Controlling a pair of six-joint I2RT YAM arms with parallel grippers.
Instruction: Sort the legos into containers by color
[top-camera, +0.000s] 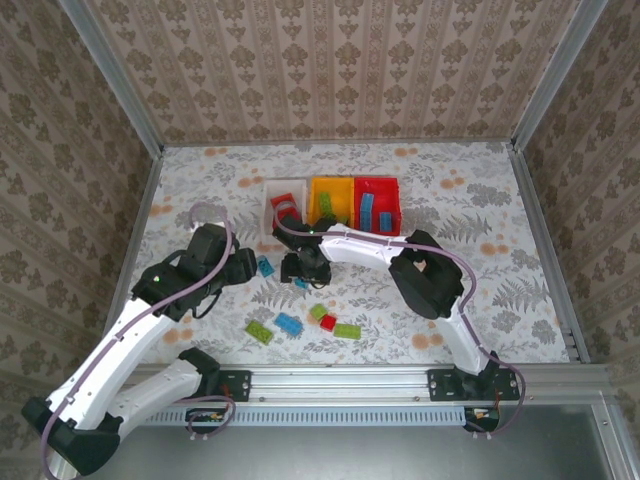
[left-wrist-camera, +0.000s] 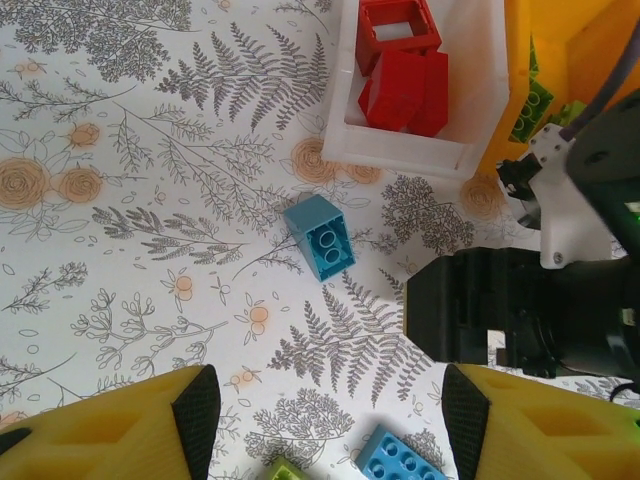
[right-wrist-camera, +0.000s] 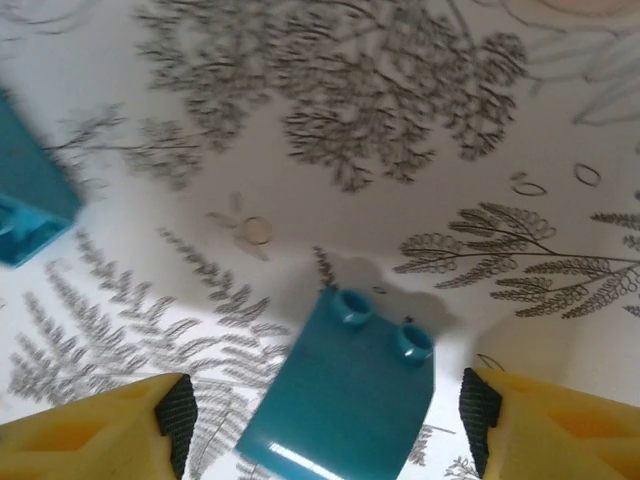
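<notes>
Three containers stand in a row at the back: a white bin (top-camera: 285, 184) with red legos (left-wrist-camera: 400, 85), a yellow bin (top-camera: 345, 200) with green ones, and a red bin (top-camera: 377, 182) with blue ones. My right gripper (right-wrist-camera: 325, 425) is open and low over the table, and a dark teal brick (right-wrist-camera: 345, 395) lies on its side between the fingers with a gap on each side. My left gripper (left-wrist-camera: 325, 420) hangs open above the cloth, short of a light blue brick (left-wrist-camera: 320, 237). Nothing is held.
Loose legos lie near the front: a green one (top-camera: 259, 331), a blue one (top-camera: 289, 323), a green one (top-camera: 318, 311), a red one (top-camera: 328, 322) and another green one (top-camera: 347, 330). The right arm's black wrist (left-wrist-camera: 520, 310) sits close beside my left gripper. Walls ring the table.
</notes>
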